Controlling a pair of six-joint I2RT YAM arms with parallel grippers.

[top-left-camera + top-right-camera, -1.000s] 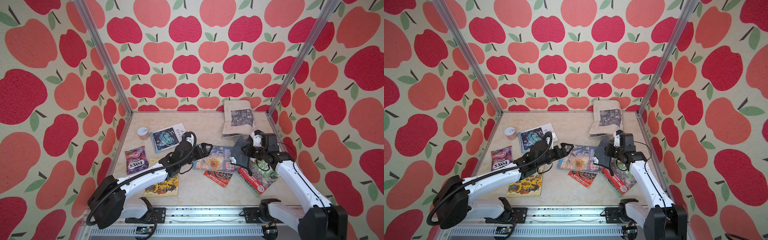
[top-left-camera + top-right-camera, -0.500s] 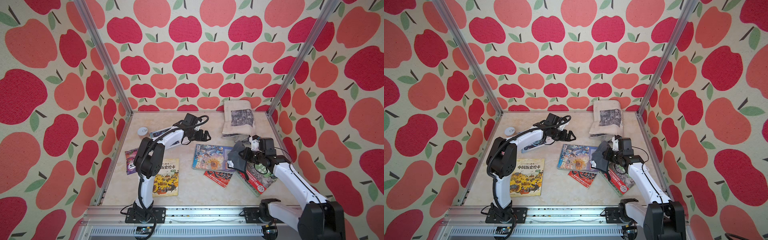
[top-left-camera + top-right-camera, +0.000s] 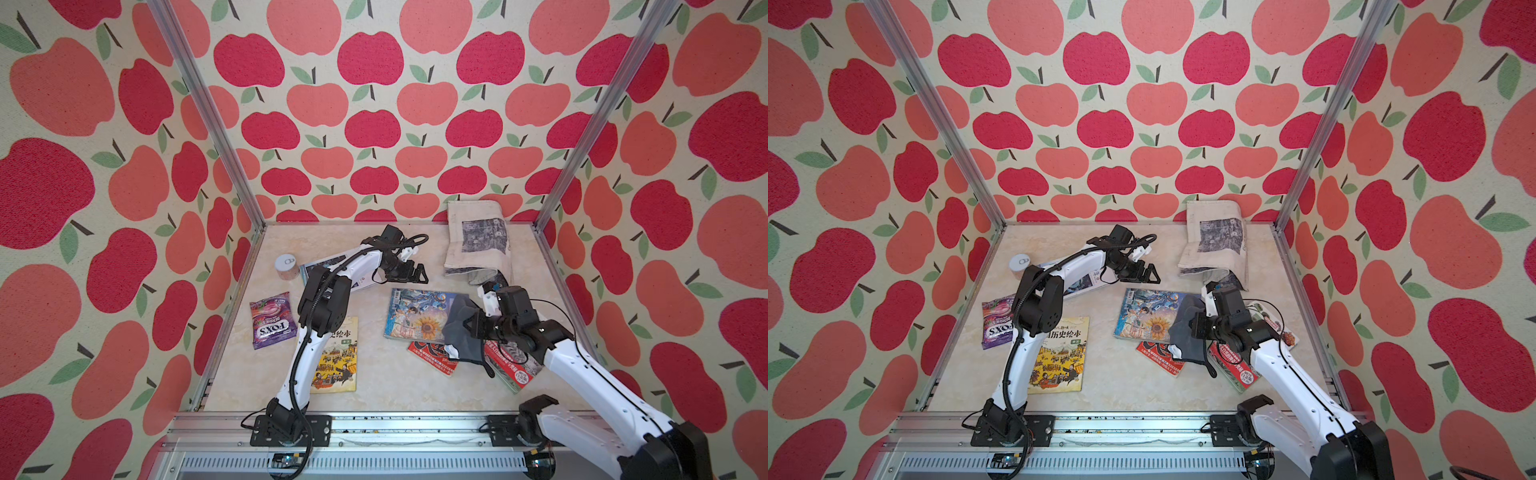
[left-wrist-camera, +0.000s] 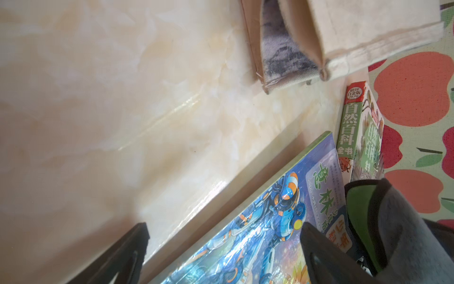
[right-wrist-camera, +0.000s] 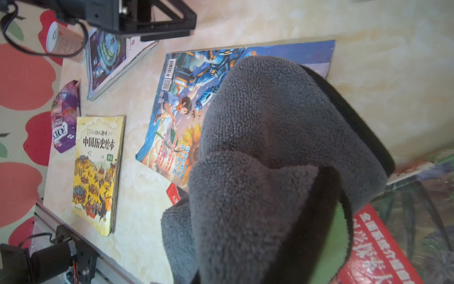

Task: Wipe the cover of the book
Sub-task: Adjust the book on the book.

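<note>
Right end effector [image 3: 471,326] clenched on a grey cloth [image 3: 455,316] over the book [image 3: 415,309].
The cloth drapes across the right part of the blue sunflower cover. The book lies flat mid-bench [image 3: 382,386], overlapping a red magazine [image 3: 430,357]. The left end effector [image 3: 409,272] is released, jaws wide and holding nothing, at the book's far edge.

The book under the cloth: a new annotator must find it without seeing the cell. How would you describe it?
On the marble tabletop, go to the cluster of three books near the right arm. The blue book lies partly under the grey cloth. Unlike the red magazine and green book beside it, its cover shows a blue robot and a sunflower.
</note>
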